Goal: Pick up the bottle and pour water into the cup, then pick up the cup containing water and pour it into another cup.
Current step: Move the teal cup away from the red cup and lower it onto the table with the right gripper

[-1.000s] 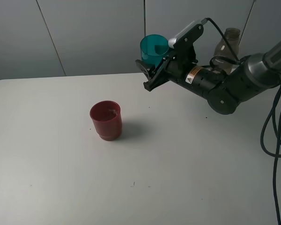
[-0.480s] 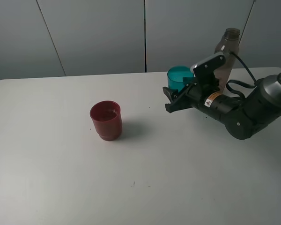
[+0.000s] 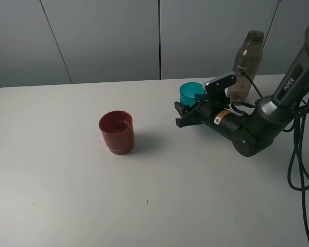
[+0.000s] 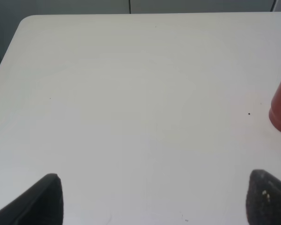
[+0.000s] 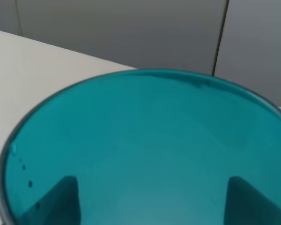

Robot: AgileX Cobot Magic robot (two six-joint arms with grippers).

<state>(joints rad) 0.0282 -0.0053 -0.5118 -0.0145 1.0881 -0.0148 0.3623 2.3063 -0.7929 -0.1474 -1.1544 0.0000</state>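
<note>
Teal cup [image 3: 189,93] upright on table [image 3: 67,195], mouth up, clasped by right gripper [image 3: 188,110]. Base hidden. Left gripper [image 4: 152,197] spread wide, holding nothing.

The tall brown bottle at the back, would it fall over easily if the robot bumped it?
Probably yes. The bottle is tall and slim on a small base, so a push near its top would likely tip it. It looks like thin see-through plastic, so it is probably light. Once down, its round body might roll.
</note>
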